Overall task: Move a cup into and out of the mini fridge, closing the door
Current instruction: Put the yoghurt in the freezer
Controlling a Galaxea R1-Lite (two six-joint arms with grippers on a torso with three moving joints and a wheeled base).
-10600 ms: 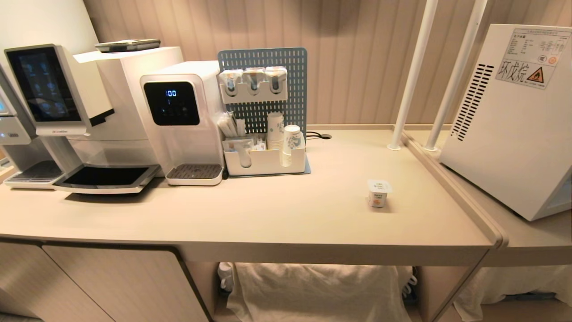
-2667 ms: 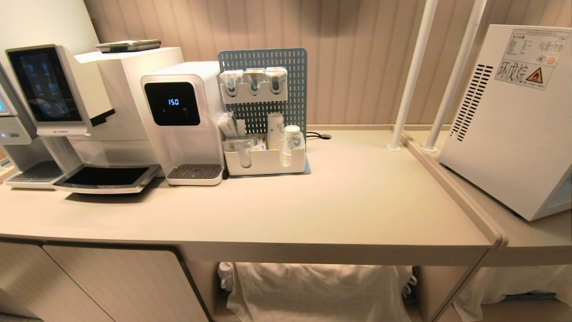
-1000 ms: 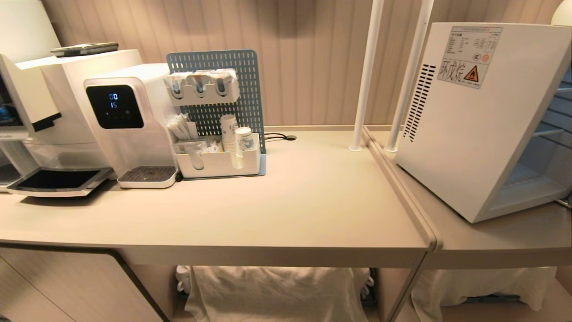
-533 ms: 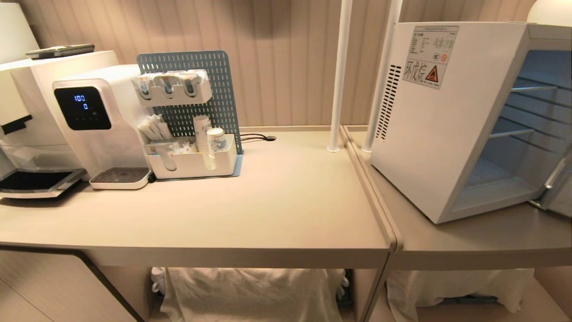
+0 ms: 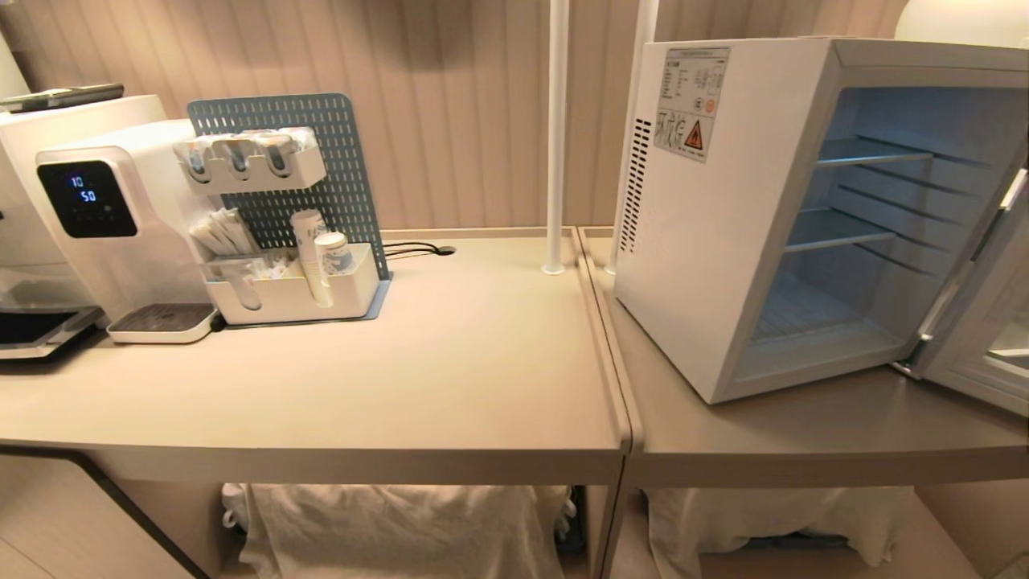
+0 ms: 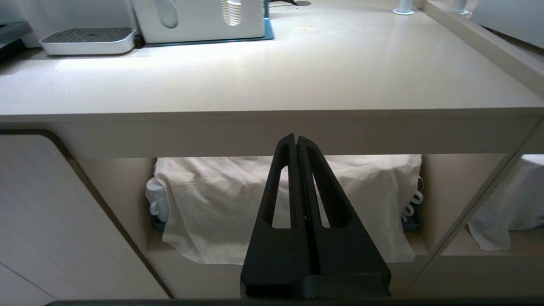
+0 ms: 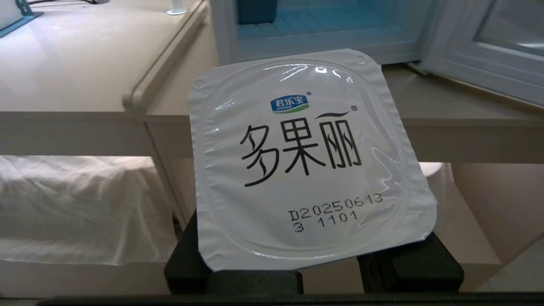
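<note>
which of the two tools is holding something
The right tool: it grips the cup, whose square foil lid fills the right wrist view in front of the open mini fridge. The left tool is shut on nothing, below the counter edge.

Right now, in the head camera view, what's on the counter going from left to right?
water dispenser → blue pegboard organizer with paper cups → white pole → mini fridge, standing open → its door at the far right.
</note>
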